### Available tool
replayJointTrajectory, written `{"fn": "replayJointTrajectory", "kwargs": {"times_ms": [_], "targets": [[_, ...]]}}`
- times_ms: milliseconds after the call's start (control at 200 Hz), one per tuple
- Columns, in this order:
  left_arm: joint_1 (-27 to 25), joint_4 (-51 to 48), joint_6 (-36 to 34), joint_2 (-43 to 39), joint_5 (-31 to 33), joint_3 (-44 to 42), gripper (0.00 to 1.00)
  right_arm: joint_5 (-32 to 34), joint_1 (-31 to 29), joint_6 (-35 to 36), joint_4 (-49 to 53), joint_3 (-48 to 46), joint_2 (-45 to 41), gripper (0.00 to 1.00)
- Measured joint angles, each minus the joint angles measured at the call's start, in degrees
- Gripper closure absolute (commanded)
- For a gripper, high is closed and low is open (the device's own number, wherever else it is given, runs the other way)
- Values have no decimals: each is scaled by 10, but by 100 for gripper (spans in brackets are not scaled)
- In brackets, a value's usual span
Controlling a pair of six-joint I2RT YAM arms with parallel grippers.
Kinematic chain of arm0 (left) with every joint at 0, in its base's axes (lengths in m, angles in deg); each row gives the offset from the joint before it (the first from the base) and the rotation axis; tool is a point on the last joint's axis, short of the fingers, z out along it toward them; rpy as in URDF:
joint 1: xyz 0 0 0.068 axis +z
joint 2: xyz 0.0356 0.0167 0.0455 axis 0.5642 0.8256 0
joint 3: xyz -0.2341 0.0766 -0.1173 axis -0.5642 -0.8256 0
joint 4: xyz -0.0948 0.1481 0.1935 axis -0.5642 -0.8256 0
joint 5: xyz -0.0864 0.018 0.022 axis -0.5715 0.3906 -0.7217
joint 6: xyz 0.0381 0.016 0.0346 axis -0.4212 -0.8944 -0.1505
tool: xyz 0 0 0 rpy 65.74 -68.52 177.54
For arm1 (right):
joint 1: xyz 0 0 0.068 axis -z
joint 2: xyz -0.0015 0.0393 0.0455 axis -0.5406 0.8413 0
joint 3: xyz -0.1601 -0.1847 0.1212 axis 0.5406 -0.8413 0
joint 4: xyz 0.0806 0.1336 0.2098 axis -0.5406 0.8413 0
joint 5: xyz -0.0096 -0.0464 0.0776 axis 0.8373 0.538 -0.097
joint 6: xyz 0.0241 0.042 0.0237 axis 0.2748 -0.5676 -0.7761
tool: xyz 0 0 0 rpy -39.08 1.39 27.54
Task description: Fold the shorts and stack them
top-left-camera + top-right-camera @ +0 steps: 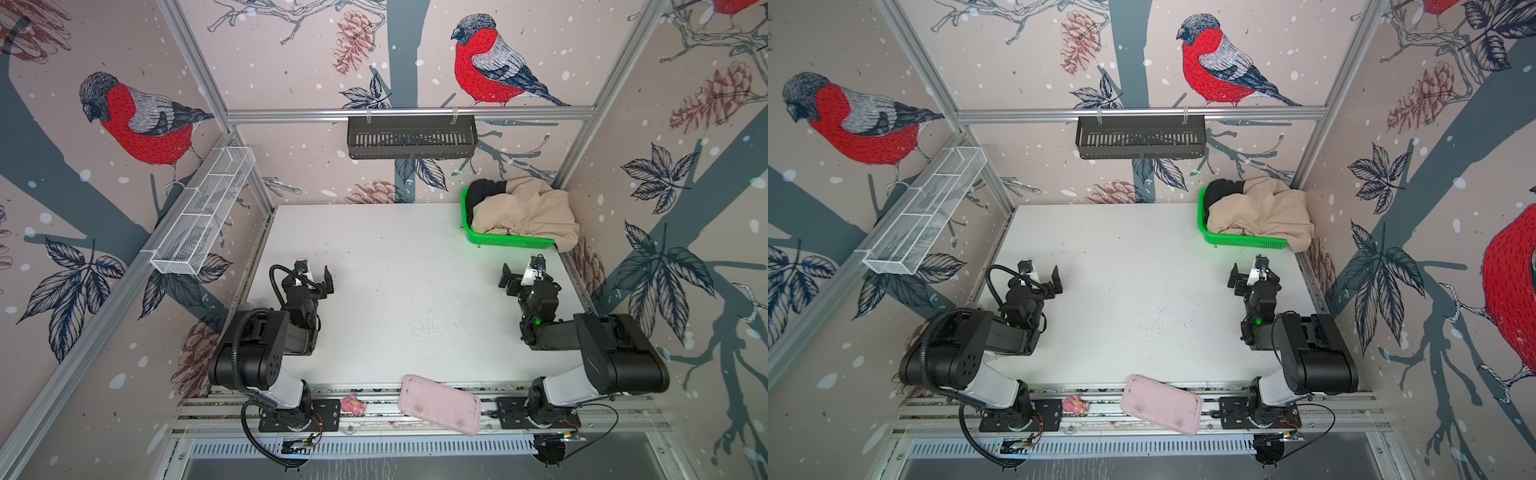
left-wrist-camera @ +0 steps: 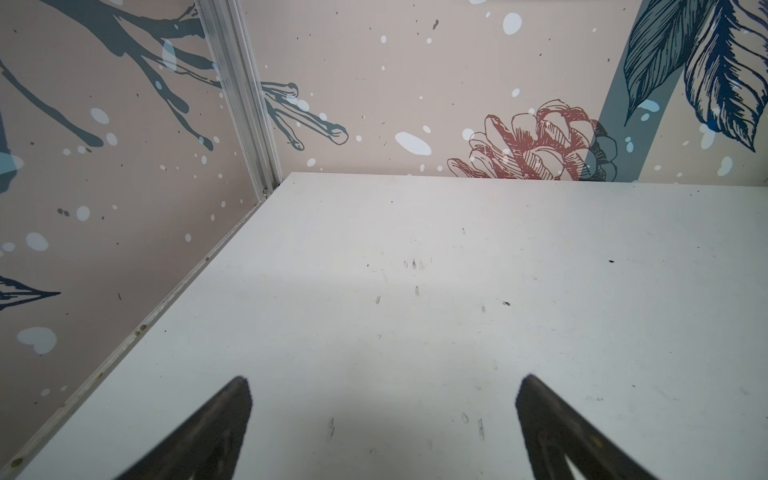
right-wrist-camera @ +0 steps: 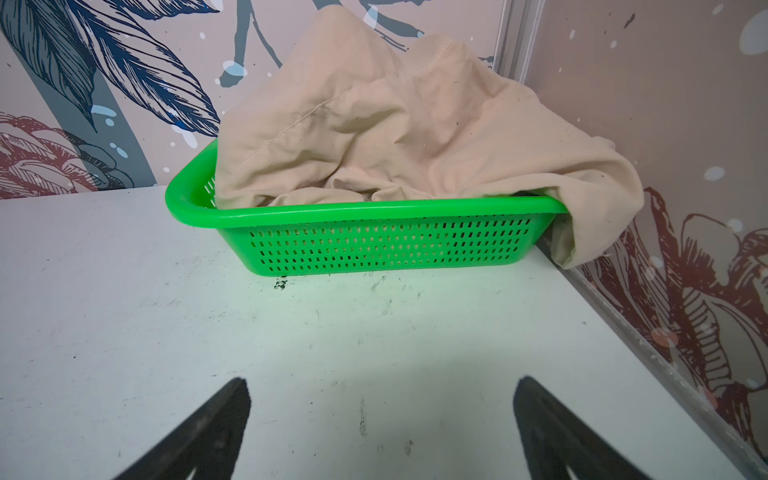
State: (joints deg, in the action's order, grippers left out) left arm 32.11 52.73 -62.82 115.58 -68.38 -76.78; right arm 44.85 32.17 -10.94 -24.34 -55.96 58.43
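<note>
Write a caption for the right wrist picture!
Open right gripper faces beige shorts heaped in the green basket.

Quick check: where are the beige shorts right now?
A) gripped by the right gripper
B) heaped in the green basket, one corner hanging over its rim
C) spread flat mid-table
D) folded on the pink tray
B: the beige shorts lie crumpled in the green basket, a corner draped over its rim; the right gripper is open and empty.

No readable text, label, brand, number or sign shows in any view; the walls carry only printed pictures.
</note>
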Motion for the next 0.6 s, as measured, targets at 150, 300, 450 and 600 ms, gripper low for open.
{"fn": "replayJointTrajectory", "kwargs": {"times_ms": [150,300,450,600], "targets": [[0,0,0,0,0,0,1,6,-10,5,7,1,-10,0],[-2,-66,0,-40,7,36,1,22,-21,12,71,26,-82,0],[-3,-189,24,-103,20,111,1,31,-25,-11,204,90,-153,5],[-5,-276,76,-172,-33,125,1,18,-35,-22,324,186,-173,5]]}}
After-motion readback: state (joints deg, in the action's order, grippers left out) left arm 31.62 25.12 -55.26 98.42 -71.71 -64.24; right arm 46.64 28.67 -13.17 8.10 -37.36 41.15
